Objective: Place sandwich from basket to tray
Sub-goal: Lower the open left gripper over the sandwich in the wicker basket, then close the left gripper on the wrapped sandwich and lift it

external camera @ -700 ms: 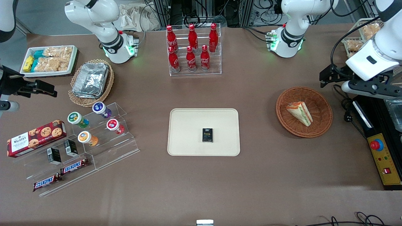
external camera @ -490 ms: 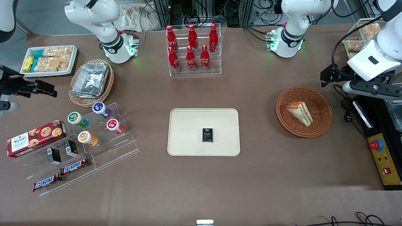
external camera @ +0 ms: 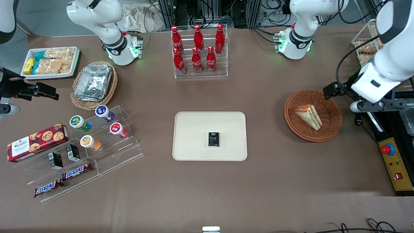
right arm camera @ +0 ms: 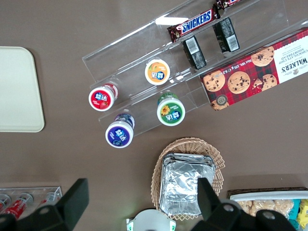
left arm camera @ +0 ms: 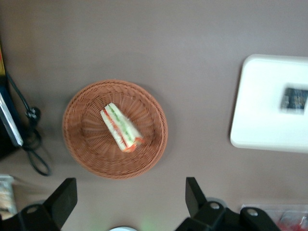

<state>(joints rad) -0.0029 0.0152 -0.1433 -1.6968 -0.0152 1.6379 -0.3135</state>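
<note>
Now our left arm has sunk a little, and its gripper still hangs high above the round reddish-brown wicker basket. We judge this the approach; the descent has only just begun. The fingers are spread wide, holding and touching nothing. The clear-wrapped triangular sandwich lies in the basket, well apart from the flat cream-beige tray with its small black box.
</note>
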